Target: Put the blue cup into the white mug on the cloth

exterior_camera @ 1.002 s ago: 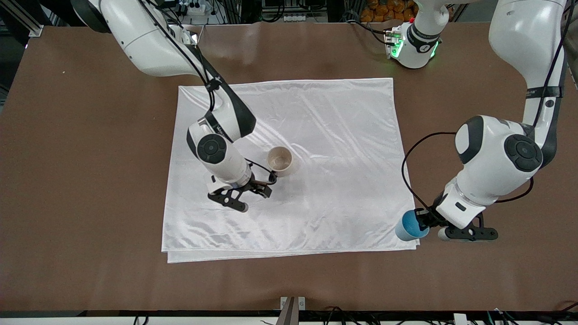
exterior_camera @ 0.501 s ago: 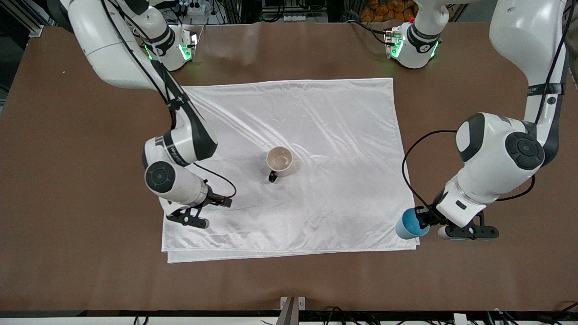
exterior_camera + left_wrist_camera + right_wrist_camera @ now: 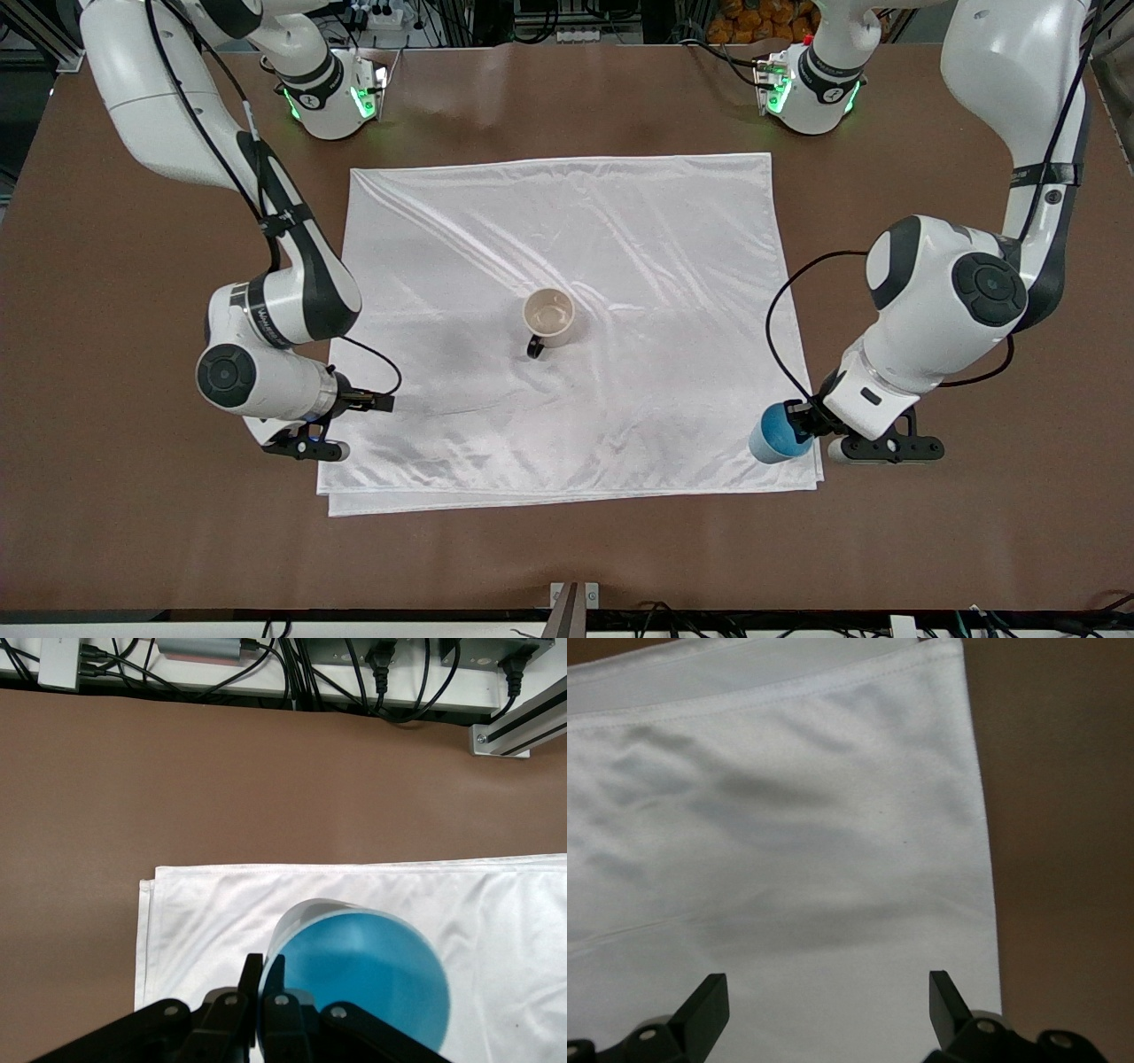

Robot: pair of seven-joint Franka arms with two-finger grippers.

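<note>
The blue cup (image 3: 773, 434) is pinched by its rim in my left gripper (image 3: 804, 424), at the cloth's corner nearest the front camera at the left arm's end. In the left wrist view the fingers (image 3: 253, 979) grip the rim, one inside and one outside the cup (image 3: 363, 979). The white mug (image 3: 549, 317) stands upright and empty near the middle of the cloth (image 3: 620, 230), its black handle toward the front camera. My right gripper (image 3: 308, 440) is open and empty over the cloth's edge at the right arm's end; the right wrist view (image 3: 826, 992) shows only cloth (image 3: 788, 859) between its fingers.
The brown table (image 3: 133, 266) surrounds the cloth on all sides. The cloth is folded double, with its doubled edges showing in the left wrist view (image 3: 151, 930). Cables and rails run along the table's edge (image 3: 266, 673).
The right arm drew away from the mug toward its own end of the table, gripper open. The left gripper carried the blue cup a little onto the cloth's corner.
</note>
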